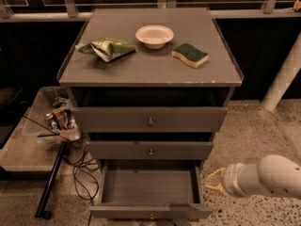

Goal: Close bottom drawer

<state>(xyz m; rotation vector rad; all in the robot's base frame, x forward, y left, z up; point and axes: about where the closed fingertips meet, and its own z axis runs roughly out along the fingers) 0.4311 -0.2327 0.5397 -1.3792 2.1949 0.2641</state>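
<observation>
Drawer state: bottom drawer [148, 186] is pulled far out at the foot of the grey table [150, 72], lowest of three, nearly at the bottom edge of the view. Its inside shows as a bare shallow tray. The slim front panel faces the camera with a small round knob [151, 215] at its middle.

Middle drawer [150, 150] sits just above, only slightly out, with the same kind of knob. Top drawer [149, 119] has a taller front and is also slightly out, with a dark gap over it.

Tool [212, 181] hangs low on the right, just beside the bottom drawer's right side wall, on the end of a white arm [268, 177] that comes in from the right edge. It is not touching the drawer, and its state cannot be told from this view.

On the table top there is a white bowl [154, 35] at the back centre. A green and yellow sponge [190, 54] lies right of it and a crumpled green bag [108, 48] lies left.

Left of the table, a low clear bin [59, 119] holds cans and clutter. Black cables [80, 168] trail on the speckled floor [254, 126] between the bin and the bottom drawer. A white post [284, 79] leans at the right edge.
</observation>
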